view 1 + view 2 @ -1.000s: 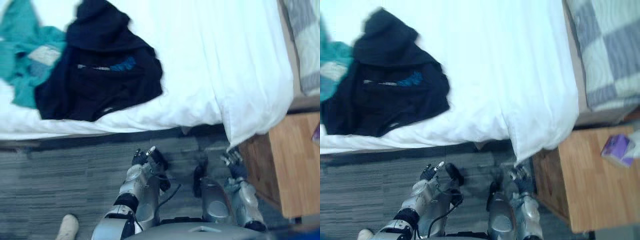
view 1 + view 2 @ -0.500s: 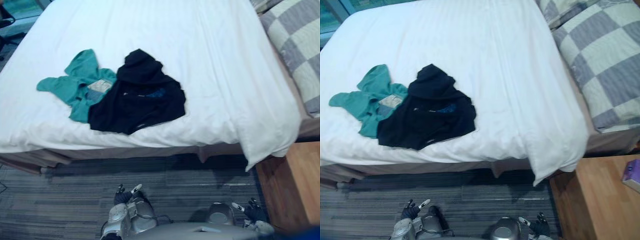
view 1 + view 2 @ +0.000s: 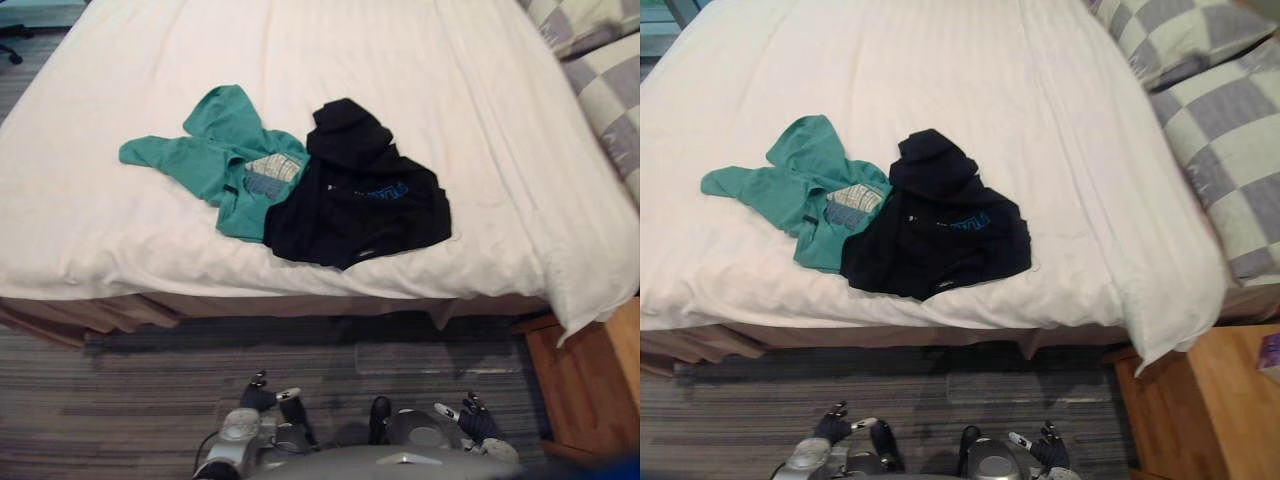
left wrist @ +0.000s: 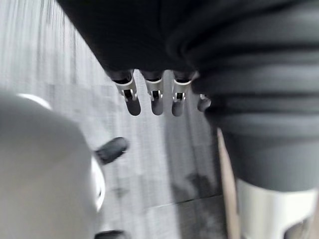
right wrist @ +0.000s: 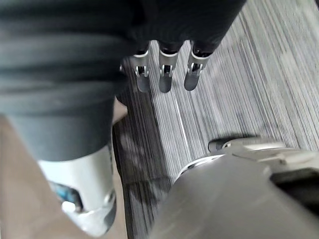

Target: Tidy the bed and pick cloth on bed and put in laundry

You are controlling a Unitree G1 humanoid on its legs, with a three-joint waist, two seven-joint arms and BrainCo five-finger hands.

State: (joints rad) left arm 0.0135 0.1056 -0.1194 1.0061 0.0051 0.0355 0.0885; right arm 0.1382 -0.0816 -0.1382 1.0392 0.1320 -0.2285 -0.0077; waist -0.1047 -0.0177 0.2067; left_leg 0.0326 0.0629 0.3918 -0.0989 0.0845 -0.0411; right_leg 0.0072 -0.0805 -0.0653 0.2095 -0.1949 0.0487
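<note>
A black hoodie (image 3: 360, 195) lies crumpled on the white bed (image 3: 300, 60), near its front edge. Its left side overlaps a teal garment (image 3: 215, 160) spread flat beside it. Both pieces also show in the right eye view, the black hoodie (image 3: 940, 225) and the teal garment (image 3: 800, 190). My left hand (image 3: 262, 395) hangs low over the carpet at the bottom of the view, fingers straight and holding nothing. My right hand (image 3: 468, 415) hangs likewise at the lower right, open and empty. Both hands are well short of the bed.
Grey-and-white checked pillows (image 3: 1200, 90) lie at the bed's right end. A wooden nightstand (image 3: 595, 390) stands at the lower right, with a purple item (image 3: 1270, 352) on it. Striped grey carpet (image 3: 130, 400) runs between me and the bed.
The camera has tilted up and shifted, so the clothes now sit nearer the middle of the view. Both hands have dropped toward the bottom edge. The clothes themselves have not moved.
</note>
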